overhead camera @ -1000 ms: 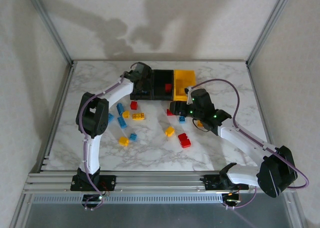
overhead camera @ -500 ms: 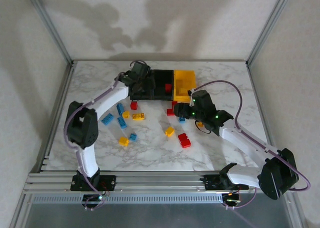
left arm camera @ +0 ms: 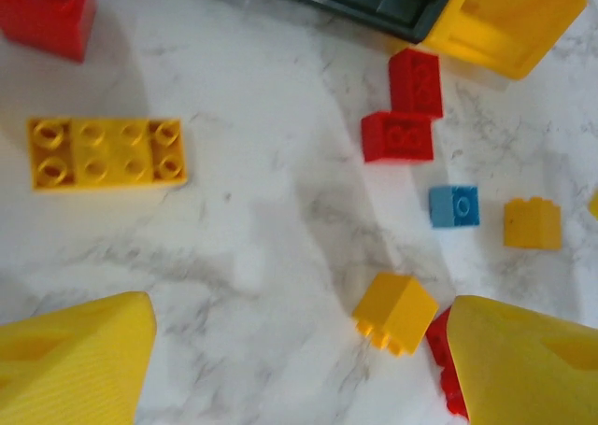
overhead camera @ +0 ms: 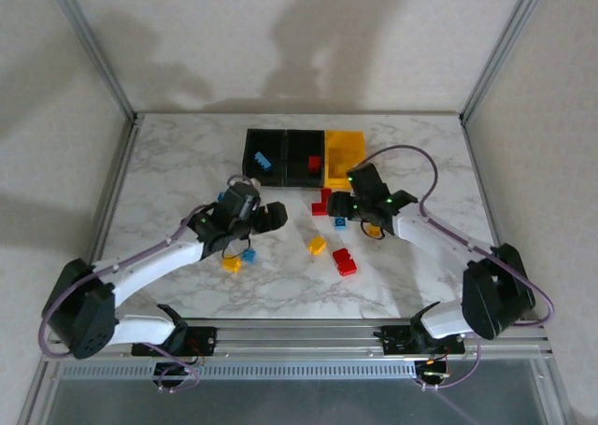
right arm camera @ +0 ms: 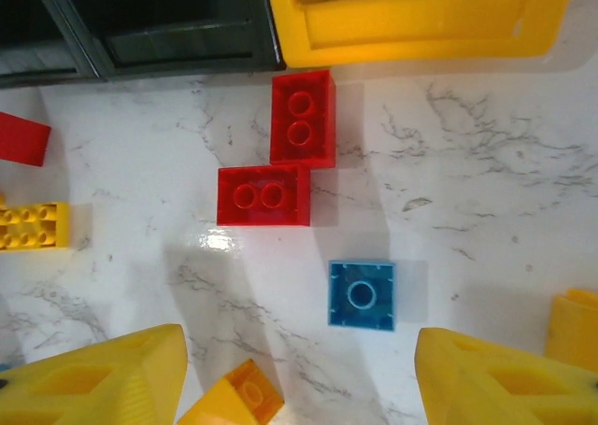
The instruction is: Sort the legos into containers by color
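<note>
Over the marble counter point(overhead camera: 168, 163), my left arm stretches forward from a bent elbow, with the left end effector point(overhead camera: 266, 219) spread and empty near a yellow eight-stud lego point(left arm camera: 106, 152). The right end effector point(overhead camera: 338, 201), spread and empty too, hangs above two red legos point(right arm camera: 264, 196) and a blue lego point(right arm camera: 361, 294), just before the containers point(overhead camera: 286, 154).
</note>
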Available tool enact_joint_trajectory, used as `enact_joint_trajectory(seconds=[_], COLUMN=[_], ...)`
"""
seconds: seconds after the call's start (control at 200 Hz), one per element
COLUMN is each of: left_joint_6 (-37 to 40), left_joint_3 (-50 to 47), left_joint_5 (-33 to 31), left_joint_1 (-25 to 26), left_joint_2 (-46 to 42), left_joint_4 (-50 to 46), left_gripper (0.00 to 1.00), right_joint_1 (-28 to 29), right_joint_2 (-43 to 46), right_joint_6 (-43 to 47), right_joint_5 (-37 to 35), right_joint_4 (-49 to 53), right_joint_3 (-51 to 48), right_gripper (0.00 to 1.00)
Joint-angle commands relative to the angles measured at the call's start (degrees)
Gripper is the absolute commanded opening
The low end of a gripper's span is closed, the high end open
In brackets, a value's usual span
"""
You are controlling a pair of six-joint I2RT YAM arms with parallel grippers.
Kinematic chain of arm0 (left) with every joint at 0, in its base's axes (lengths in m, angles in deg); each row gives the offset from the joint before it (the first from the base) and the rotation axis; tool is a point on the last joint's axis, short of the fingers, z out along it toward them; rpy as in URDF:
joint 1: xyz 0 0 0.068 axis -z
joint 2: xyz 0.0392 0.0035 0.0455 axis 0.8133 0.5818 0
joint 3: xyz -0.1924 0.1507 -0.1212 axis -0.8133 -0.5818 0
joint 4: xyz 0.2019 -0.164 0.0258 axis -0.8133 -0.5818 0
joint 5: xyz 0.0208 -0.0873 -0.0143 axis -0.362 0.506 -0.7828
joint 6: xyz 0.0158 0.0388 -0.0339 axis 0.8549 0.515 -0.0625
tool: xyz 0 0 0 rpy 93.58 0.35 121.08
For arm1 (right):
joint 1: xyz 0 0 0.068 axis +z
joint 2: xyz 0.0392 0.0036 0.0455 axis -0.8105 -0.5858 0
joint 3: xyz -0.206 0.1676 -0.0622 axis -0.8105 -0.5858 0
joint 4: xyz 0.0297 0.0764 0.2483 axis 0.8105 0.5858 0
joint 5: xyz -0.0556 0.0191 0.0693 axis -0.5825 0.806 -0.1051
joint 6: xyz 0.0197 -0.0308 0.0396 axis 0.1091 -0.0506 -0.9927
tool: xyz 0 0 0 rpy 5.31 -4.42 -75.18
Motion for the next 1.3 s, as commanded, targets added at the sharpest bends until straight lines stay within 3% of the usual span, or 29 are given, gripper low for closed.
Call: enact_joint_trajectory(seconds=[0.0, 0.255, 0.621, 0.916, 1.061, 1.292], left_joint_6=[-3.5, -3.9, -4.5, -4.6, -4.6, -5.6], left_joint_3=[-2.4, -4.8, -5.8, -5.9, -5.8, -6.0], left_joint_5=[-3.0, -2.9, -3.0, -3.3, -3.0, -3.5], left_joint_1=[0.2, 0.2, 0.2, 0.1, 0.1, 0.1], left_joint_2=[-6.2, -13.0, -12.8, -11.5, -10.8, -10.8], left_joint_4=[0.7, -0.7, -0.5, -0.6, 0.1, 0.5], left_gripper=[0.82, 0.84, 0.85, 0.85, 0.84, 0.84], right_joint_1=[1.5, 3.9, 4.3, 4.5, 4.5, 5.5], right_joint_2=[-4.9, -16.8, -27.7, -30.7, -30.6, -25.5], right_joint_6=[-0.7, -1.5, -1.2, -0.9, 0.2, 1.5], right_joint_5=[-1.3, -3.5, -6.9, -5.7, -6.3, -6.6], right_joint_4=[-0.1, -0.1, 1.8, 1.3, 2.3, 5.4], right_joint_3=[3.7, 10.3, 18.1, 19.3, 19.7, 20.1], right_gripper=[0.66, 0.69, 0.71, 0.57, 0.42, 0.41])
